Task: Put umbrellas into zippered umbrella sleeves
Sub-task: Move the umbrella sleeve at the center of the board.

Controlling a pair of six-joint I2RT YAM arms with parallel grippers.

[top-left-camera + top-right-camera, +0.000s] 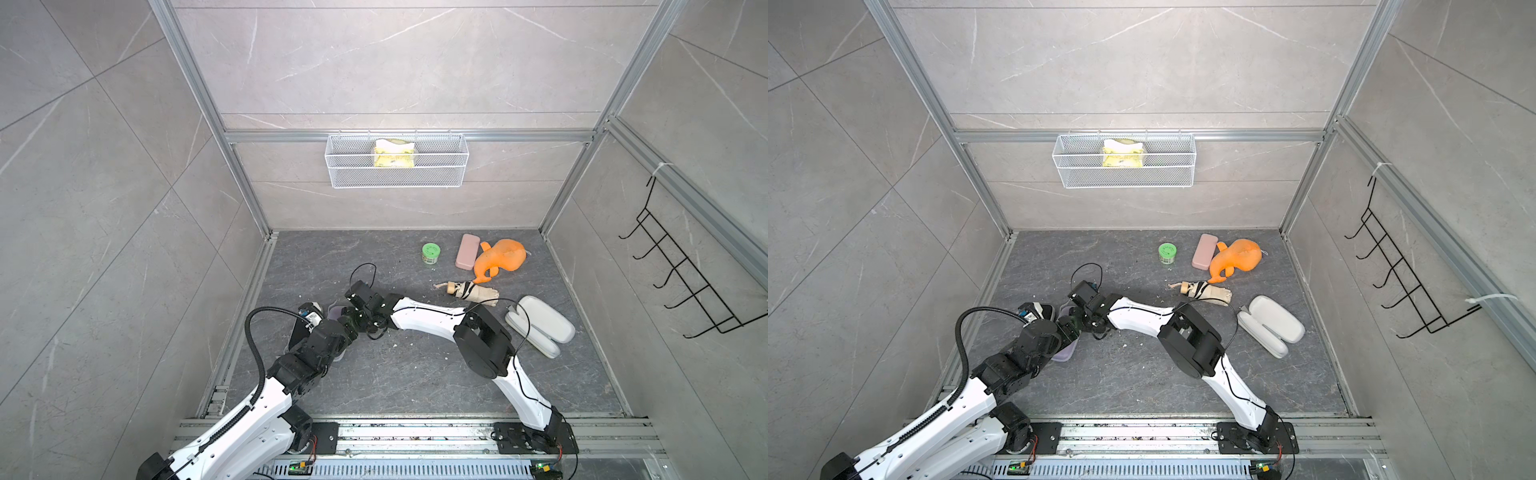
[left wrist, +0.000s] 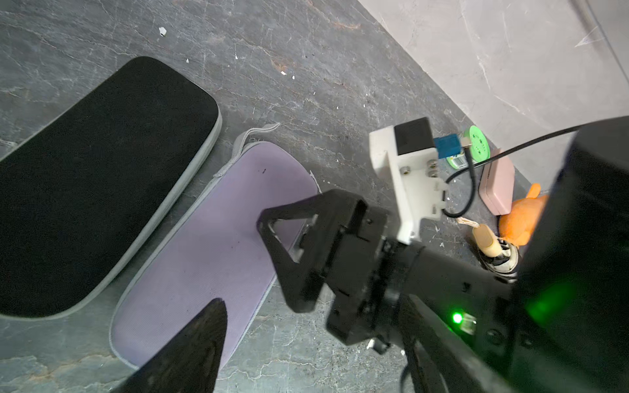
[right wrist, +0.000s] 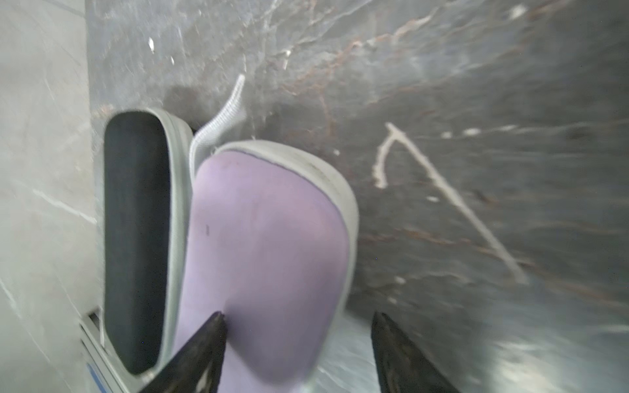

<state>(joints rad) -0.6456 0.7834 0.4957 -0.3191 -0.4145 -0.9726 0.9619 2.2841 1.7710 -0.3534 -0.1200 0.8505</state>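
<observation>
At nine o'clock a lilac oblong fabric zip sleeve, beside a black sleeve, is overhung by the left gripper and right gripper, both spread and empty; beyond, a cream sleeve is laid open at three o'clock, a beige folded umbrella at two.
</observation>
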